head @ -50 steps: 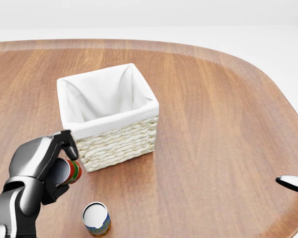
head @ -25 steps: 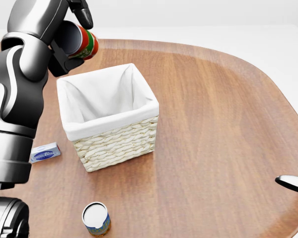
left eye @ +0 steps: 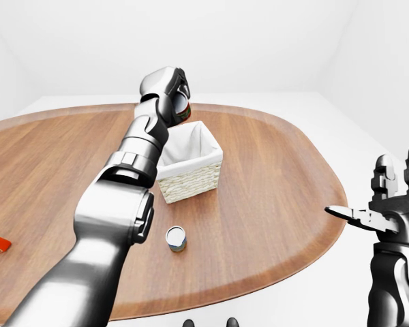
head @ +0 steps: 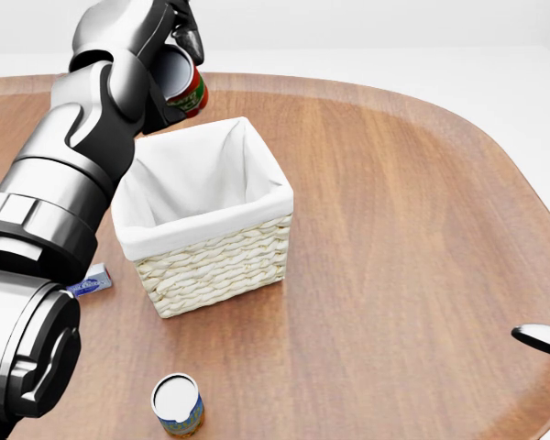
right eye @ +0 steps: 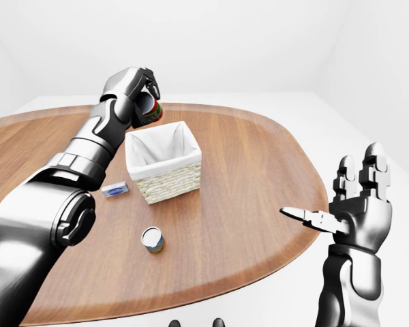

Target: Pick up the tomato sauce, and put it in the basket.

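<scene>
The left hand (head: 160, 50) has its fingers clamped round the tomato sauce (head: 185, 89); the right hand (right eye: 358, 204) is spread apart. The basket (head: 202, 215) lies below the fingers, toward its rim, so an early release could bounce the can out.

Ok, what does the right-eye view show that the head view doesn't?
Only the right-eye view shows the whole open right hand off the table's right edge. Only the head view shows the basket's weave and white lining close up. Both show the left hand closed on the tomato sauce above the basket, the upright can and the small blue box.

Can (head: 178, 403) below basket (head: 211, 257); box (head: 90, 281) left.
</scene>
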